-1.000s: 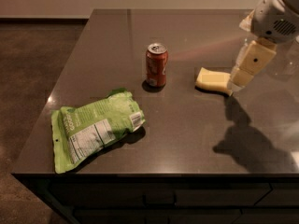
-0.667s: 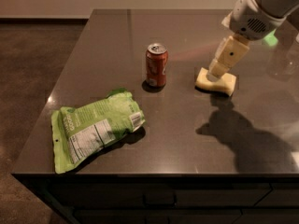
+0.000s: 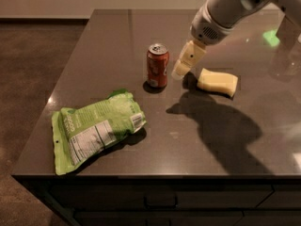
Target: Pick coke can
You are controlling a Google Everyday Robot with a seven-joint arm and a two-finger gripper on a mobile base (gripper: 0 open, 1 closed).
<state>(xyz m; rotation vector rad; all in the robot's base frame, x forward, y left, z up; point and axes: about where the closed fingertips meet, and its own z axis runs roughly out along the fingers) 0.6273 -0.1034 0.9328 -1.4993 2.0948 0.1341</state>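
The coke can (image 3: pixel 157 65) stands upright on the dark table (image 3: pixel 117 36), near its middle. It is red with a silver top. My gripper (image 3: pixel 180 72) hangs from the white arm that comes in from the upper right. It is just to the right of the can, close to it but apart, and above the table top.
A green snack bag (image 3: pixel 94 128) lies flat near the front left edge. A yellow sponge (image 3: pixel 217 81) lies right of the gripper. The table's front edge runs along the bottom, its left edge drops to a brown floor. A green light spot (image 3: pixel 271 36) shows at the far right.
The arm and gripper have moved left, from over the sponge's right side to just right of the can. The can, bag and sponge have not moved.
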